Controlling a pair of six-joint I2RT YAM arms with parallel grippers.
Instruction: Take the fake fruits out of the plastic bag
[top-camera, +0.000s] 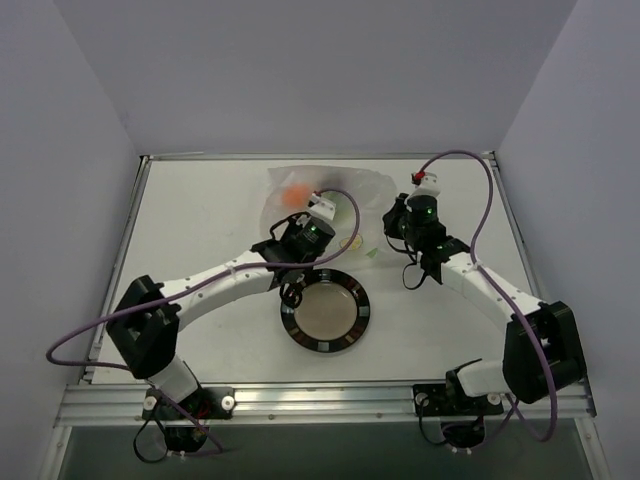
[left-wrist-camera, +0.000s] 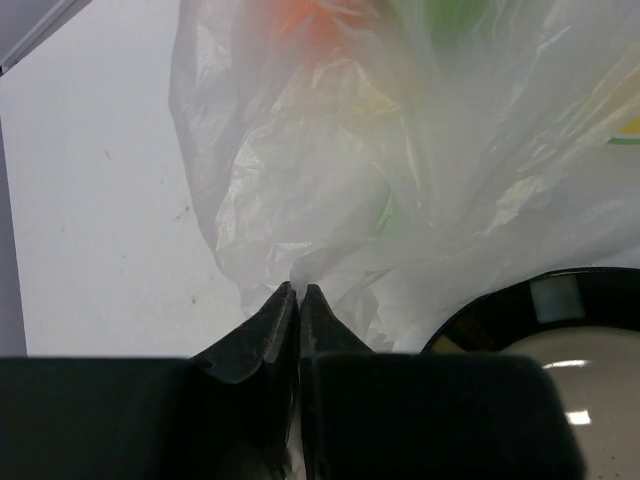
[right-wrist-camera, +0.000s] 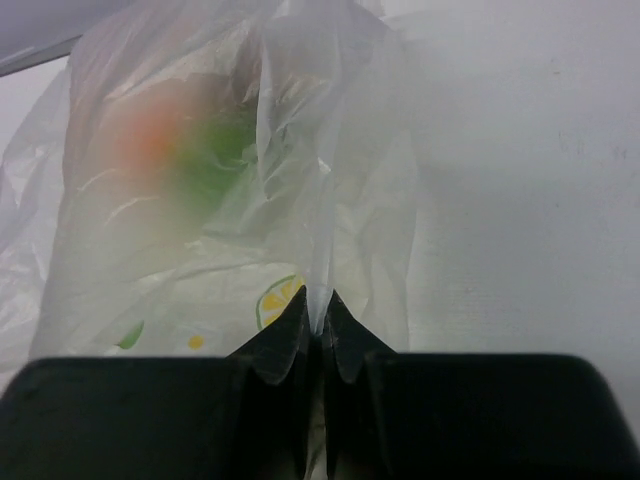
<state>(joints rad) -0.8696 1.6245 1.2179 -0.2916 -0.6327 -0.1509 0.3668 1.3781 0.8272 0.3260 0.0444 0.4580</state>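
Note:
The clear, wrinkly plastic bag (top-camera: 335, 195) lies at the back middle of the table, also filling the left wrist view (left-wrist-camera: 420, 190) and the right wrist view (right-wrist-camera: 230, 200). Inside it an orange fruit (top-camera: 295, 195) (left-wrist-camera: 300, 20) (right-wrist-camera: 150, 135) and a green fruit (left-wrist-camera: 455, 12) (right-wrist-camera: 215, 165) show blurred through the film; a maroon one is hidden. My left gripper (top-camera: 322, 212) (left-wrist-camera: 298, 292) is shut on a fold of the bag's near left edge. On the bag's right side, my right gripper (top-camera: 397, 222) (right-wrist-camera: 317, 305) pinches another fold, shut.
A round dark-rimmed plate (top-camera: 325, 312) (left-wrist-camera: 560, 320) sits just in front of the bag, between the two arms. A round yellow lemon sticker (right-wrist-camera: 275, 297) marks the bag near the right fingers. White walls close in the table at the back and both sides.

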